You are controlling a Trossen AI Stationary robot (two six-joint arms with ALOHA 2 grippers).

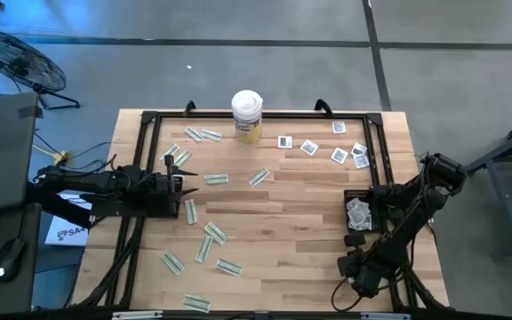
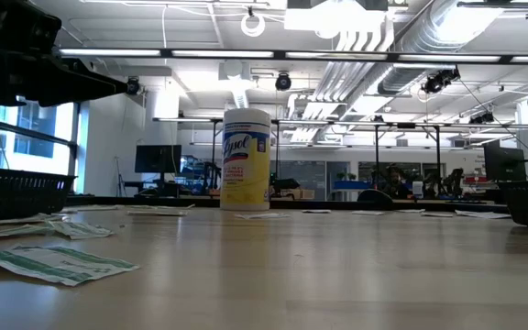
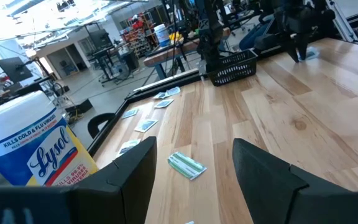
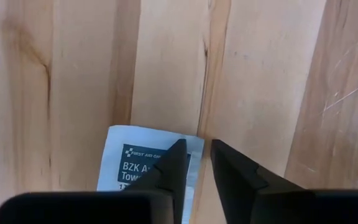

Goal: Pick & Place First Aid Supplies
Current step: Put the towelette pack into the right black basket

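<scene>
White packet (image 4: 143,163) lies flat on the wood under the right gripper (image 4: 194,163), whose fingers stand narrowly apart over its edge, so I'd press low and pinch that edge cleanly, while the left gripper (image 3: 191,180) waits half open near a strip (image 3: 186,165).

Both arms (image 1: 105,188) dark, jointed; black cables trail behind. Fingers (image 3: 263,180) matte black, wedge-shaped, tapering.

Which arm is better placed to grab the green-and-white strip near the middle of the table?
Left. The left gripper is open, with the strip straight ahead between its jaws. The right gripper is across the table over a white packet.
</scene>
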